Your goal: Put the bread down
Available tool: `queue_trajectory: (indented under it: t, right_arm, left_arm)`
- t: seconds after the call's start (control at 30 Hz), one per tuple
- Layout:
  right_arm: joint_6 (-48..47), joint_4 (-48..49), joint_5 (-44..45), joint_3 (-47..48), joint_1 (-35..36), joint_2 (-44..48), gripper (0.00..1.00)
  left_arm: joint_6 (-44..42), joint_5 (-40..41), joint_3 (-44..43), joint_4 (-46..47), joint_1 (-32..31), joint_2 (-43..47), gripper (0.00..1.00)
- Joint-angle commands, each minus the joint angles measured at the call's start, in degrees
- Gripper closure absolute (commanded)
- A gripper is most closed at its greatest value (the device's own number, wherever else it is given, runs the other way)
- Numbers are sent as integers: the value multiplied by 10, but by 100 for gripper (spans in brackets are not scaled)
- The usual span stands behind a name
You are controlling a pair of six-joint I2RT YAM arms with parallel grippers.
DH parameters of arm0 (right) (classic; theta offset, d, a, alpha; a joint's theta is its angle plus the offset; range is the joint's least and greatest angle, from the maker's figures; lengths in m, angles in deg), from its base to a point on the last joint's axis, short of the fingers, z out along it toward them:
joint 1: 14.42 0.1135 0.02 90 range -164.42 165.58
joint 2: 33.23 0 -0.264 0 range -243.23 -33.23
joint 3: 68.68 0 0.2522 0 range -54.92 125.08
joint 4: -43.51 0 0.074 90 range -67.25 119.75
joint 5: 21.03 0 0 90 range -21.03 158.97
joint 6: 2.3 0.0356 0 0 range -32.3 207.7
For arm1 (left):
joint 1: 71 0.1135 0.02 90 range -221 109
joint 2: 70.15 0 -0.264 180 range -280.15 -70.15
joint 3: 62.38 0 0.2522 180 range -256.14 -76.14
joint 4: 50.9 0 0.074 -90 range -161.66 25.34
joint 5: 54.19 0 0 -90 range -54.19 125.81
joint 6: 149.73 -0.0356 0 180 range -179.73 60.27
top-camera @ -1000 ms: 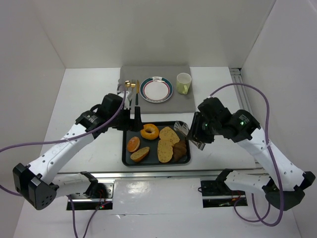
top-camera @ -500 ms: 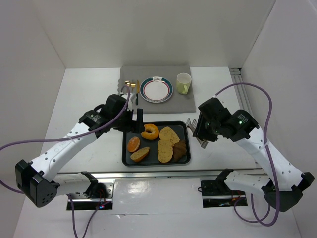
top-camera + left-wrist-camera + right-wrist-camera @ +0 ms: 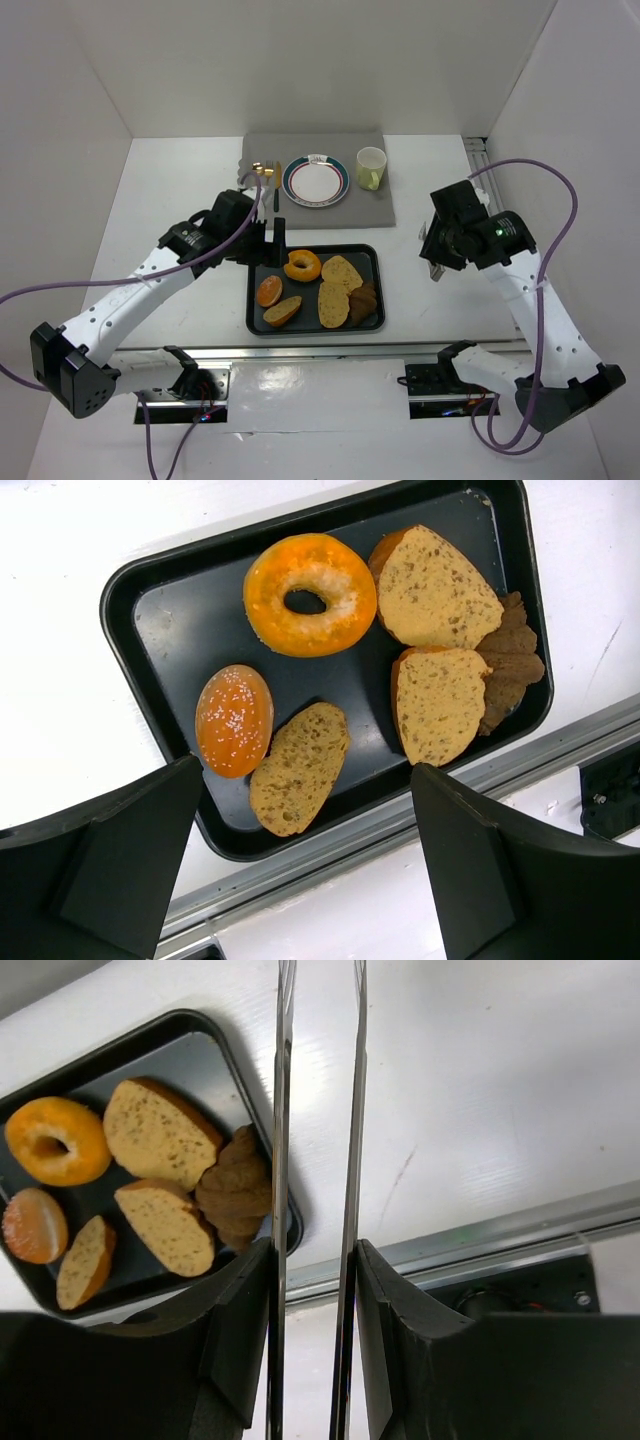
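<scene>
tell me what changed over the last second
The right gripper, shut on the tongs, swung right, from over the tray's right edge to over bare table; the tongs hold no bread. The left gripper shifted slightly and hovers open over the tray's far left corner. The donut, bread slices, plate and cup stayed put.

A flat white desk (image 3: 170,190) fills the floor of a box-like enclosure. A plain white back wall (image 3: 310,60) rises behind it, and a white left wall (image 3: 50,150) and a white right wall (image 3: 590,110) slant in at the sides. A silver aluminium rail (image 3: 320,350) runs along the near edge of the desk, with a glossy white front panel (image 3: 320,400) just below it that catches soft reflections. A second short aluminium rail (image 3: 478,160) lies by the right wall. The light is even and diffuse, and the shadows are faint.
</scene>
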Motion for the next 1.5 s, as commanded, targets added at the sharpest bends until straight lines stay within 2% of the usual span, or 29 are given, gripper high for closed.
queue_trajectory:
  t: [0.0,0.2,0.43,0.67,0.93,1.2,1.47]
  right_arm:
    - [-63,-1,-17,14,-23,-8,56]
    - [-91,-1,-162,-66,-11,15,56]
    - [-99,-6,-267,-112,5,64,54]
    - [-124,-6,-318,-112,40,72,52]
    - [-100,-6,-298,-126,94,66,46]
    - [-74,-6,-247,-132,127,44,46]
    - [-61,-6,-211,-91,132,43,47]
  left_arm:
    - [-4,5,-25,0,4,-1,1]
    - [-4,-7,-25,0,4,-12,1]
    - [-10,-22,-30,0,4,-29,1]
    - [-10,-35,-30,11,4,-34,1]
    - [-10,-46,-35,17,4,-52,1]
    - [-15,-51,-35,22,4,-57,1]
    - [-15,-51,-25,27,4,-57,1]
